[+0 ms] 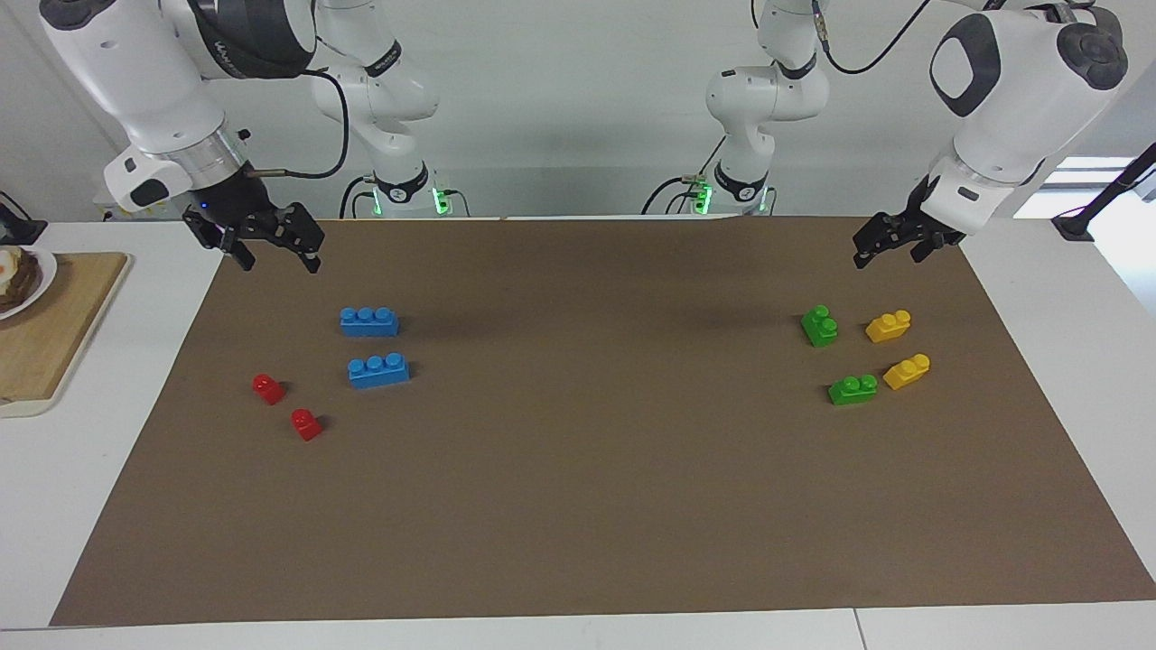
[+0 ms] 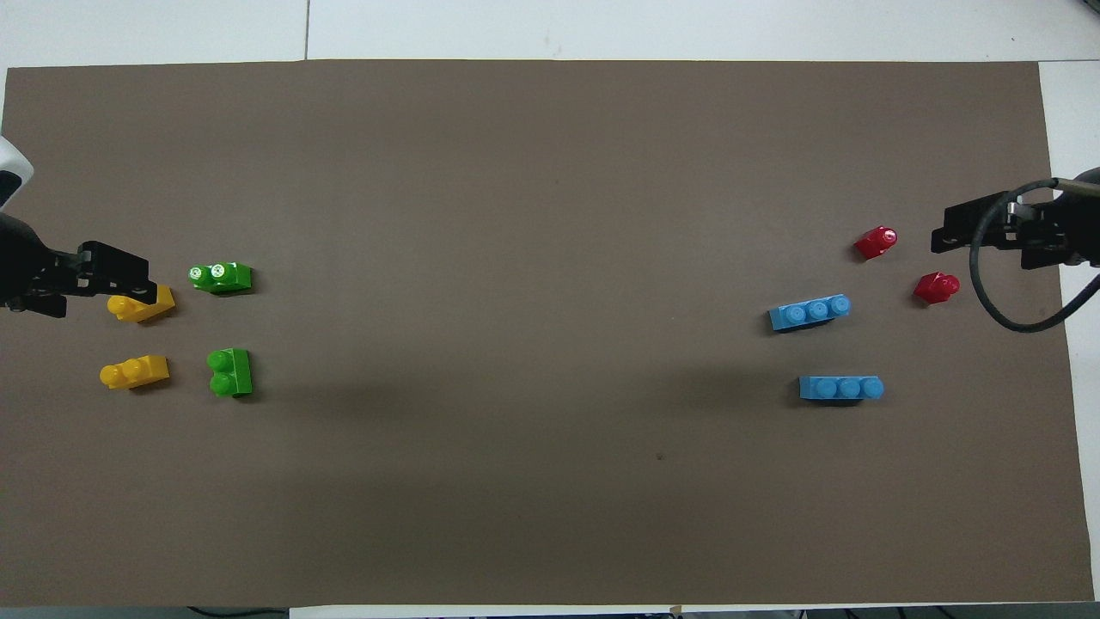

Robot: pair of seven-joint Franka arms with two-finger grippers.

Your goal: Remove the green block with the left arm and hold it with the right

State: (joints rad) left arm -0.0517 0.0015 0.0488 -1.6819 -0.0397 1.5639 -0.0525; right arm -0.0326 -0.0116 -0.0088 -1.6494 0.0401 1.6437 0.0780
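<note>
So you've got a brown mat [image 1: 578, 506] laid over a white table [image 1: 54, 506], with a plain pale wall at the robots' end. Off the mat at the right arm's end sits a wooden board [image 1: 45, 334] with a plate [image 1: 41, 284] on it.

Going near to far from the robots, at the left arm's end: one green block [image 1: 820, 326] lies beside a yellow brick [image 1: 889, 326], and a bit farther out a second green block [image 1: 853, 389] lies beside another yellow brick [image 1: 908, 371]. Both greens are small, bright, glossy, two round studs each, lying flat on the mat, touching nothing. At the right arm's end you've got two blue bricks [image 1: 369, 321] with three studs, then two little red bricks [image 1: 268, 388] farther out.

Your left gripper [image 1: 890, 244] hangs in the air over the mat at its own end, fingers spread, nothing between them. It's well apart from both green blocks. Your right gripper [image 1: 271, 246] is also up in the air, over the mat at its own end, pointing down, fingers spread wide and holding nothing.
</note>
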